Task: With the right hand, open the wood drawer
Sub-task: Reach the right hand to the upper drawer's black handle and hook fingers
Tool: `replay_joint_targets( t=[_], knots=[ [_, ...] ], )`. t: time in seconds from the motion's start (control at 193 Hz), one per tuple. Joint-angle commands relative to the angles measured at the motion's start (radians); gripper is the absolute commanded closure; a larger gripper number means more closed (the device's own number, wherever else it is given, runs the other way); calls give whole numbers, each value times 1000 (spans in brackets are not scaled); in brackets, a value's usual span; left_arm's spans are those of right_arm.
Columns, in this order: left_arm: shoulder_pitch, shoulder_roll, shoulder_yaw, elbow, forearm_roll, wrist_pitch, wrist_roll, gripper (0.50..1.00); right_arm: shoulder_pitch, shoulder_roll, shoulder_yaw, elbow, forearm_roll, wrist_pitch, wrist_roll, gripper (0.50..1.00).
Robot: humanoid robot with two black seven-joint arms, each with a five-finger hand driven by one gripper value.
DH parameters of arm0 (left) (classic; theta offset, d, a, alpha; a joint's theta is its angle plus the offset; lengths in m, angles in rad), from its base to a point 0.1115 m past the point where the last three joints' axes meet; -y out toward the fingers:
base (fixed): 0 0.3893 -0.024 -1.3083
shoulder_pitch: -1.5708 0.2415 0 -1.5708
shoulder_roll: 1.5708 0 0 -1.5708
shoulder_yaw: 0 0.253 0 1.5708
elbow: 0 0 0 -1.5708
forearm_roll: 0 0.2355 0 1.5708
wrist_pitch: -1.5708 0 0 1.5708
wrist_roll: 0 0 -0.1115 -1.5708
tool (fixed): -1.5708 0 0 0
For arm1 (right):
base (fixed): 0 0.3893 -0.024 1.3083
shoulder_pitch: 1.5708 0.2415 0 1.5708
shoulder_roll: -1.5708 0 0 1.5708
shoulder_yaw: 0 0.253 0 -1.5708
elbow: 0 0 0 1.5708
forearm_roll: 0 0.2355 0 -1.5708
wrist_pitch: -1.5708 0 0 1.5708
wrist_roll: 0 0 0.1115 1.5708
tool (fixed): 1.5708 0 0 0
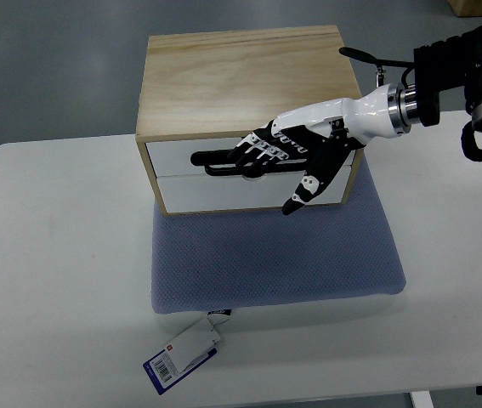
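A light wood drawer box (245,76) stands on a blue-grey cushion (275,255). It has two white drawer fronts, an upper one (172,161) and a lower one (215,194), both flush with the box. A small pull notch (254,176) sits between them at the middle. My right hand (247,180) reaches in from the right, in front of the upper drawer. Its fingers (223,159) stretch out leftward across the upper front, just above the notch. The thumb (302,194) points down over the lower front. The hand holds nothing. The left arm is out of view.
The cushion lies on a white table (53,272). A tag with a barcode (181,354) hangs from the cushion's front edge. The table's front edge is close to the bottom of the picture. Grey floor shows behind the box.
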Motion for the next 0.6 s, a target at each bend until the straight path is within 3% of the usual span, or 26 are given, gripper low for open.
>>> replay_joint_targets(
  t=[0.0,0.595],
  knots=[
    [0,0,0,0,0,0,0,500,-6,11,1,-15,-14,0,1,572],
    [0,0,0,0,0,0,0,500,-6,45,2,-134,-69,0,7,566]
  ],
)
